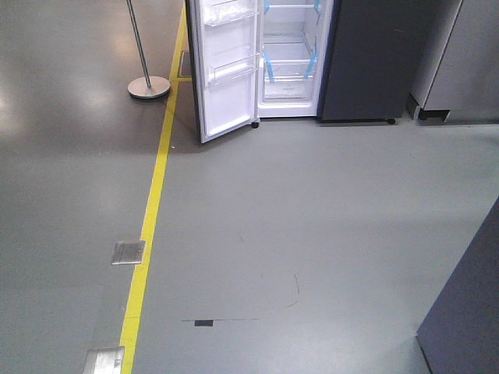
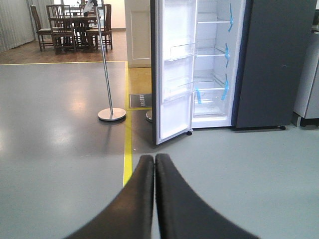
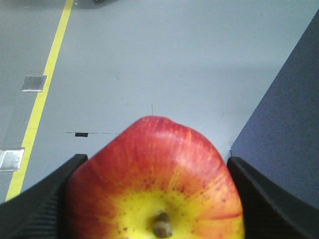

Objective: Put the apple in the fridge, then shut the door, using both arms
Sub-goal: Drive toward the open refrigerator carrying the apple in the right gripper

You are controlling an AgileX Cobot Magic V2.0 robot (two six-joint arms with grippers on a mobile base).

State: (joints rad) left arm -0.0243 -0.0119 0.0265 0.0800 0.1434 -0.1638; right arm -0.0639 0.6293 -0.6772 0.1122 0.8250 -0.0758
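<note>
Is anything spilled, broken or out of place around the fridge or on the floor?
Nothing is spilled or broken. The only odd detail is the blue tape strips stuck on the shelves and drawers inside the fridge. Its door stands open, and the right hand holds the apple.

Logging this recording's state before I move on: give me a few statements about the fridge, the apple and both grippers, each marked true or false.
1. The narrow door, white inside, of the tall dark grey fridge stands open. True.
2. The small round red and yellow apple lies on a fridge shelf. False: it is held in the right gripper, above the grey floor.
3. The left gripper is shut and empty. True.
4. The yellow floor line runs to the right of the fridge. False: it runs on the left, past the open door.
</note>
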